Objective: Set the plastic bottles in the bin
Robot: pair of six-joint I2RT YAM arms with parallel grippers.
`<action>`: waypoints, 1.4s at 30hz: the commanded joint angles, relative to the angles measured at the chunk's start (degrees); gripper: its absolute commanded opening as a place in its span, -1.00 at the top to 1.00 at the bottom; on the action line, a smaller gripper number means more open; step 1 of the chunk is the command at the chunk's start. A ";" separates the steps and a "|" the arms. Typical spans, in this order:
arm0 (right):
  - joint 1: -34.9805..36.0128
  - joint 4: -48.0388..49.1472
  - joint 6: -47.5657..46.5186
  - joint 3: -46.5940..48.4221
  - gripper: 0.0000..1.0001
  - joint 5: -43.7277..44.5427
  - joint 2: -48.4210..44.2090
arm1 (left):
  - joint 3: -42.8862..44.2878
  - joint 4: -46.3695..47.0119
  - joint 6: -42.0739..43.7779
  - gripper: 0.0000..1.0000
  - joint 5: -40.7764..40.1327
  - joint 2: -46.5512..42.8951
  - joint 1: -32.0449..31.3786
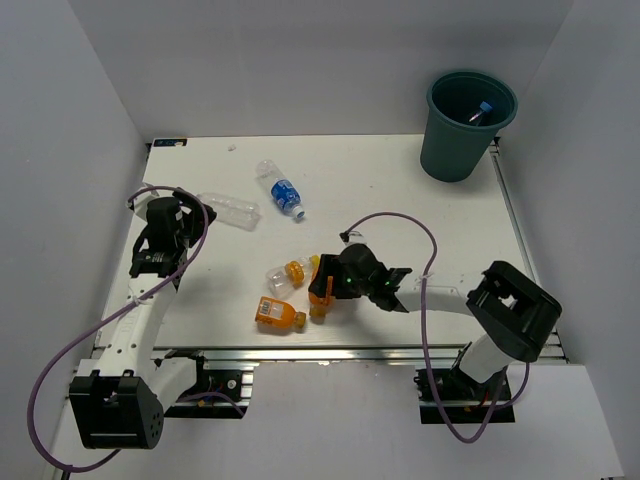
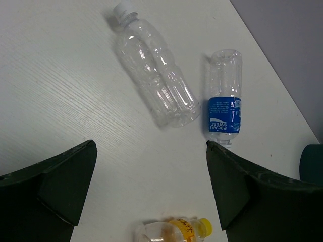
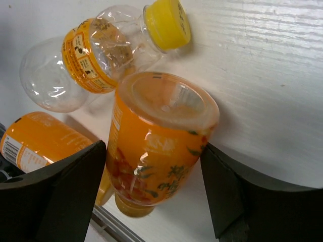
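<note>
The dark teal bin (image 1: pixel 468 125) stands at the far right corner, with a blue-capped bottle (image 1: pixel 484 110) inside. My right gripper (image 1: pixel 326 288) is closing on an orange bottle (image 3: pixel 156 151), base toward the camera, with a finger against each side (image 3: pixel 154 171). Beside it lie an orange-labelled clear bottle with a yellow cap (image 3: pixel 96 55) and another orange bottle (image 3: pixel 35 138). My left gripper (image 2: pixel 151 186) is open and empty above the table. Ahead of it lie a plain clear bottle (image 2: pixel 154 70) and a blue-labelled bottle (image 2: pixel 224 98).
The metal rail of the table's near edge (image 1: pixel 350 352) runs just below the bottle at my right gripper. Walls enclose the table on the left, back and right. The bin's rim also shows at the right edge of the left wrist view (image 2: pixel 313 161).
</note>
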 commanded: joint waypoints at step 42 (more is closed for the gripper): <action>-55.14 -8.33 -40.80 84.79 -0.75 18.52 30.81 | 0.01 -2.39 -0.42 -0.96 0.58 4.71 -0.34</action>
